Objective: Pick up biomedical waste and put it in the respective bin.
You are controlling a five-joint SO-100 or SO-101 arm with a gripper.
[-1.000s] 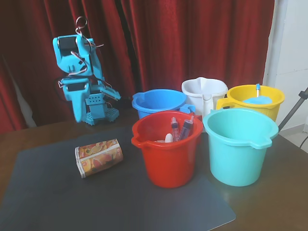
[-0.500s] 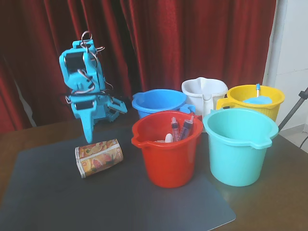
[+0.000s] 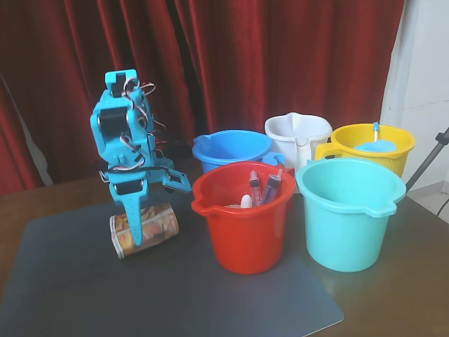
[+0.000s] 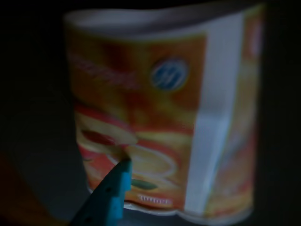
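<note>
The paper cup [image 3: 156, 226], printed with orange, red and yellow fruit, lies on its side at the left of the grey mat [image 3: 196, 295]. My turquoise gripper [image 3: 139, 235] reaches down over it. One finger crosses the cup's front and the other is spread out to the right above it. The cup fills the dim wrist view [image 4: 160, 127], its wall looks pinched, and one finger [image 4: 113, 193] presses against it. The jaws look open over the cup. The cup is still on the mat. The teal bucket [image 3: 347, 232] stands at the right, well apart from the cup.
A red bucket [image 3: 245, 239] holding purple-filled syringes [image 3: 255, 188] stands between the cup and the teal bucket. Behind are a darker blue bucket [image 3: 231, 149], a white jug [image 3: 298, 133] and a yellow bucket [image 3: 372, 156]. A red curtain hangs at the back.
</note>
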